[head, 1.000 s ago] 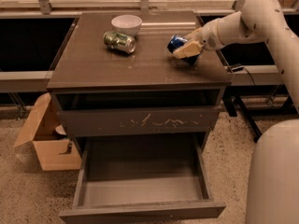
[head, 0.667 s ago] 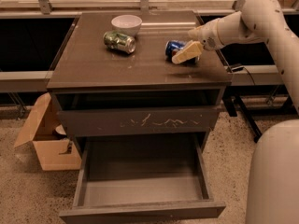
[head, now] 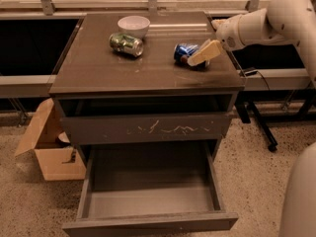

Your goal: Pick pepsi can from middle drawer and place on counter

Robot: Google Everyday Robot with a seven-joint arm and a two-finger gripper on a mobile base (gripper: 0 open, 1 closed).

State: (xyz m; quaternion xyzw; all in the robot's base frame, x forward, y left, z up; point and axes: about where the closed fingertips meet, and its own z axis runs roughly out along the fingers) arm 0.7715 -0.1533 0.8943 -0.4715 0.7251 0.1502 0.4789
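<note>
The pepsi can (head: 182,52), blue with silver ends, lies on its side on the right part of the counter (head: 148,73). My gripper (head: 201,54) is at the can's right end, low over the counter, with the white arm reaching in from the right. Its tan fingers (head: 207,51) are open and lie against the can's right side without closing on it. The middle drawer (head: 148,201) is pulled out below, and its grey floor holds nothing.
A green-and-silver can (head: 126,44) lies on the counter's back left, next to a white bowl (head: 134,25). A drawer front with white scratches (head: 148,128) sits above the open drawer. An open cardboard box (head: 49,149) stands on the floor at the left. Railings run behind the cabinet.
The can has come down from a tilted hold to rest on the counter. The gripper has drawn back slightly to the right.
</note>
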